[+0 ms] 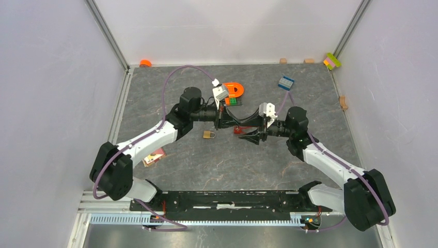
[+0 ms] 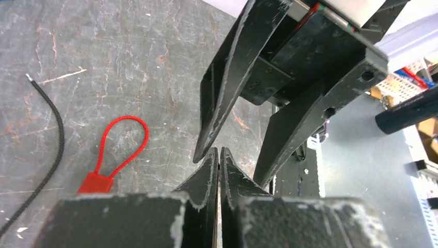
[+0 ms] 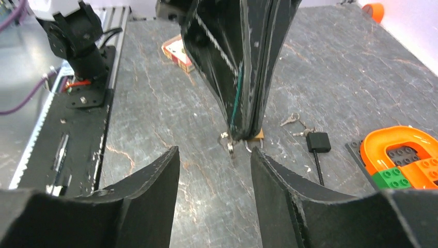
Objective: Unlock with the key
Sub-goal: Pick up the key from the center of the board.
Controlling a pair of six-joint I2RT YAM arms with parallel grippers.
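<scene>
A small brass padlock (image 1: 208, 134) lies on the dark table, just left of both grippers. In the right wrist view it peeks out behind the left gripper's tip as the padlock (image 3: 256, 135). My left gripper (image 2: 219, 151) is shut, and a small silver key on a ring (image 3: 227, 142) hangs from its tip (image 3: 241, 135). My right gripper (image 3: 214, 155) faces it, open with nothing between its fingers. Those fingers (image 2: 227, 88) straddle the left gripper's tip in the left wrist view. In the top view the two grippers meet near the table's middle, with the left gripper close to the padlock.
A red cable lock (image 2: 116, 155) lies under the grippers. A black cable lock (image 3: 317, 141) and spare keys (image 3: 291, 120) lie further back. An orange and green brick build (image 1: 235, 92), a blue brick (image 1: 285, 82) and a small card box (image 1: 154, 156) lie around.
</scene>
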